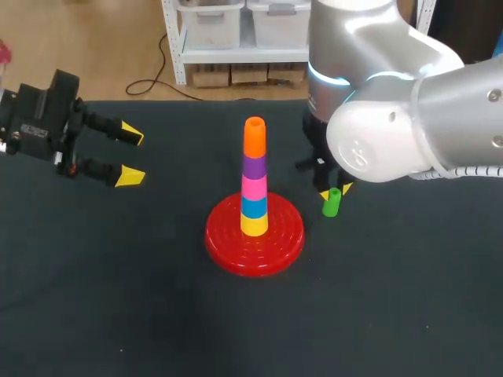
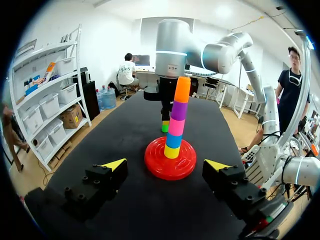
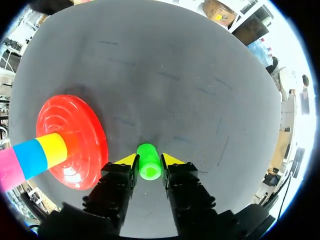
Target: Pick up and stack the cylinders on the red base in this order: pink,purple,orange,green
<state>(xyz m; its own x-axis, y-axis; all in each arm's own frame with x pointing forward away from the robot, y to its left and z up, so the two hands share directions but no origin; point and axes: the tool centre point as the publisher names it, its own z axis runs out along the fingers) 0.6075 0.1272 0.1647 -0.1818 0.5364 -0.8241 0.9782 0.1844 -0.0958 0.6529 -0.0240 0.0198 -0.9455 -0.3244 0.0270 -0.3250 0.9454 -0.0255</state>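
Closing on smooth green cylinder [image 3: 148, 161], right fingers [image 3: 126, 160], ridged round red base [image 3: 75, 127]

in your head view the right arm [image 1: 409, 118] hides nearly all of the right gripper [image 1: 335, 191]; two yellow tips show beside the green cylinder [image 1: 331, 203]. in the right wrist view, the stack [image 3: 34, 157] is cut off at its pink piece by the rim.

Dark table [image 1: 118, 314]; yellow cylinder [image 1: 254, 225] upright; blue cylinder [image 1: 254, 206] directly atop it.

Glossy plastic red base [image 1: 279, 236]; matt dark tabletop [image 1: 118, 298], perhaps cloth.
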